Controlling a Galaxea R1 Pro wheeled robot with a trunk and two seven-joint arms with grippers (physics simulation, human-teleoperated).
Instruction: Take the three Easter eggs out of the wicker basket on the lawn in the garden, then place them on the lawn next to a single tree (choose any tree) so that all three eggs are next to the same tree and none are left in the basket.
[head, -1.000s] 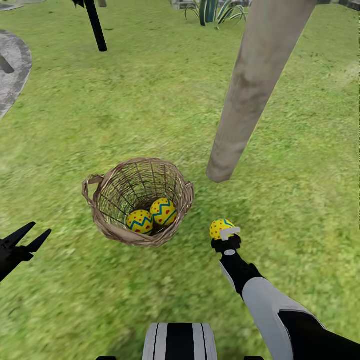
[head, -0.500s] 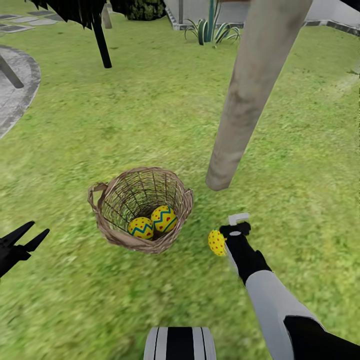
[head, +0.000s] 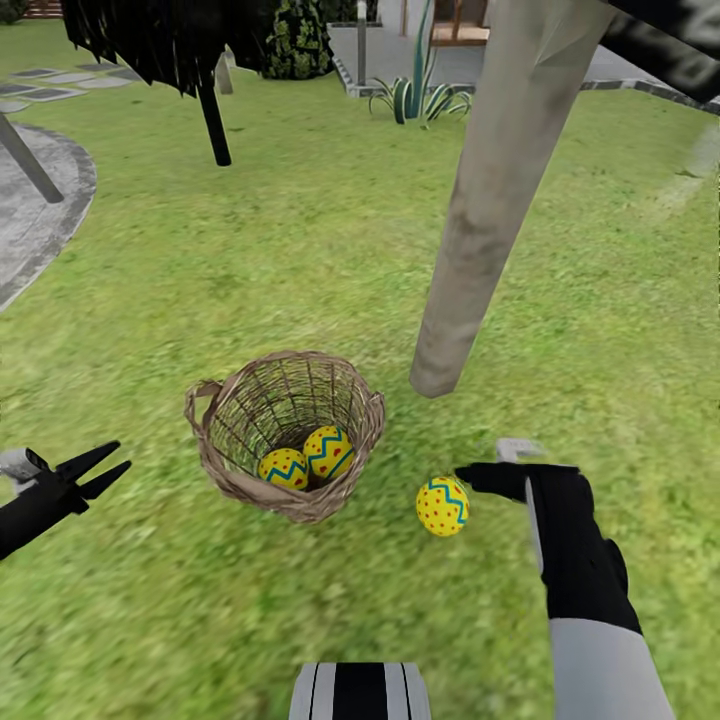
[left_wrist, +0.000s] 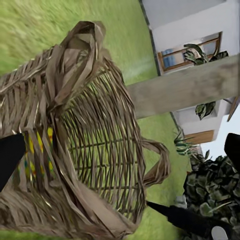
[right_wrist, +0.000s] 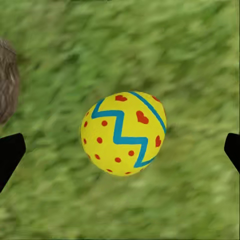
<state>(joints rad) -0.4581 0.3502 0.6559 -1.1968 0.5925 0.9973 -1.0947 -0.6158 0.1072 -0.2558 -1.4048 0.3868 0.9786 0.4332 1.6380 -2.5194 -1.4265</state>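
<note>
One egg (head: 442, 506) lies on the lawn (head: 300, 260), bright yellow with a blue-teal zigzag band and red dots and heart-like marks; in the right wrist view the egg (right_wrist: 123, 133) sits free on the grass between the two black fingertips (right_wrist: 10, 152), touching neither. It rests just beside the basket (head: 285, 432) and near the foot of the pale grey-beige trunk (head: 487, 210). The right gripper (head: 500, 465) hangs just beside this egg with its fingers spread wide and nothing in them. Two more eggs (head: 283, 468) (head: 328, 450) of the same pattern lie touching in the bottom of the basket, a round tan open-weave piece with loop handles at its rim. The left gripper (head: 95, 470) hovers near the basket's other side, its black fingers parted and empty; its wrist view looks at the basket wall (left_wrist: 90, 150), with yellow showing through the weave. Farther off stand a thin black trunk (head: 214, 122), a grey paved path (head: 40, 215) and a spiky plant (head: 418, 95).
</note>
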